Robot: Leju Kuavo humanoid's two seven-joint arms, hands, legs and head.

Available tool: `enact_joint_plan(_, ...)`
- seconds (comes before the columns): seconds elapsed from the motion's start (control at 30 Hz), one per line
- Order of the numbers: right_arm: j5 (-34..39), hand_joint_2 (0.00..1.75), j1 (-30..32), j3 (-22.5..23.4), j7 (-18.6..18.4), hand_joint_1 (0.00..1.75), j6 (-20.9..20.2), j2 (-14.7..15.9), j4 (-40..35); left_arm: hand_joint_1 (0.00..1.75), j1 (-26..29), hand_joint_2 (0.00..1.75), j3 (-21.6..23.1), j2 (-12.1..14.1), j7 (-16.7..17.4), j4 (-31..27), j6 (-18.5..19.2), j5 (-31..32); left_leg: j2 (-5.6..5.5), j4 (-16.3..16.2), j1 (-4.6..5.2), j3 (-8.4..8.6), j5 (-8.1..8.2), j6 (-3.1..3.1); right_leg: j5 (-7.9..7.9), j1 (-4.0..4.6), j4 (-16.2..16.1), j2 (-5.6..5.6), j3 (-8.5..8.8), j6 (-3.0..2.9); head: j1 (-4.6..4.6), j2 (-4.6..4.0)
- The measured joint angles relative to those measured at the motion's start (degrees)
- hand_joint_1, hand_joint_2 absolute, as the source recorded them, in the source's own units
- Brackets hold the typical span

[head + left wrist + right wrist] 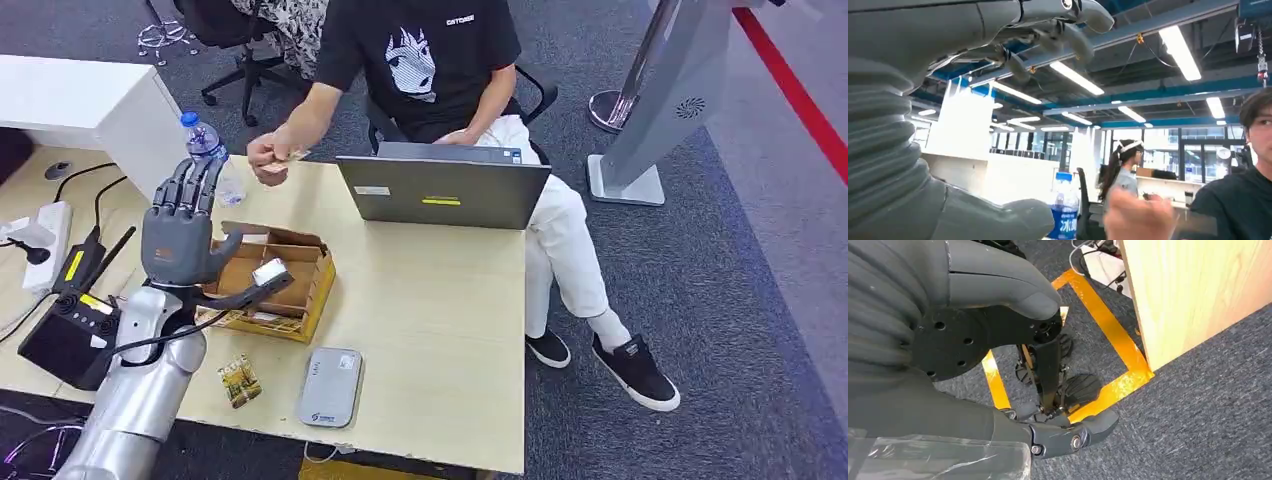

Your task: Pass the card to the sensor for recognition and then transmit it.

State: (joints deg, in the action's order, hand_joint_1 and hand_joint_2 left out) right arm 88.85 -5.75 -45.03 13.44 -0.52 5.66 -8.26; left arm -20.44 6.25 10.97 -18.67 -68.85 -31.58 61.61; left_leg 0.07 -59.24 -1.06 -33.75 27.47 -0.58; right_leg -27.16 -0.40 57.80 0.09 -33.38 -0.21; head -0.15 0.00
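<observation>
Your left robot hand (181, 232) is raised over the left part of the surface (440, 300), fingers spread and upright, holding nothing. The card (293, 156) sits in the person's hand (270, 157) at the far edge of the surface, just past your fingertips and apart from them. From this, the handover looks complete, or about to begin in reverse; you cannot tell which. The grey sensor (330, 387) lies flat at the near edge, right of a small packet (239, 380) and in front of the cardboard box (270, 285). Your right robot hand (1048, 405) hangs beside the surface above the floor, fingers open and extended, nothing in it.
</observation>
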Motion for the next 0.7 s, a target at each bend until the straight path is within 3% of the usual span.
enact_joint_plan(0.13, 0.2, 1.75, 0.0, 0.0, 0.0, 0.00, 0.0, 0.0, 0.0, 0.00, 0.8, 1.75, 0.0, -0.3, -1.1, -0.8, 1.0, -1.9, 0.00, 0.0, 0.00, 0.00, 0.00, 0.00, 0.00, 0.00, 0.0, 0.00, 0.00, 0.00, 0.02, 0.00)
enact_joint_plan(0.33, 1.0, 1.75, 0.1, 0.2, 0.9, 0.00, -0.2, 0.0, 0.0, 0.00, 5.6, 1.75, 0.0, -0.7, -5.8, -6.0, 8.6, -8.7, 0.03, 0.0, 0.00, 0.00, 0.02, 0.00, -0.01, 0.00, 0.0, 0.03, -0.01, 0.00, 0.00, 0.00)
enact_joint_plan(0.5, 1.0, 1.75, 0.2, 0.9, 1.1, 0.00, -0.2, 0.0, 0.0, 0.00, 10.8, 1.75, 0.0, -0.7, -6.6, -12.0, 7.7, -6.4, 0.03, 0.0, 0.00, -0.01, 0.03, 0.00, -0.03, 0.00, 0.0, 0.03, -0.03, 0.03, 0.02, 0.00)
enact_joint_plan(0.7, 1.0, 1.75, 0.2, 1.4, 1.1, 0.00, -0.2, 0.0, 0.0, 0.00, 12.6, 1.75, 0.0, -0.6, -6.8, -14.8, 7.8, -6.3, 0.02, 0.0, 0.00, -0.01, 0.02, 0.00, -0.02, 0.00, 0.0, 0.02, -0.01, 0.02, 0.00, 0.00)
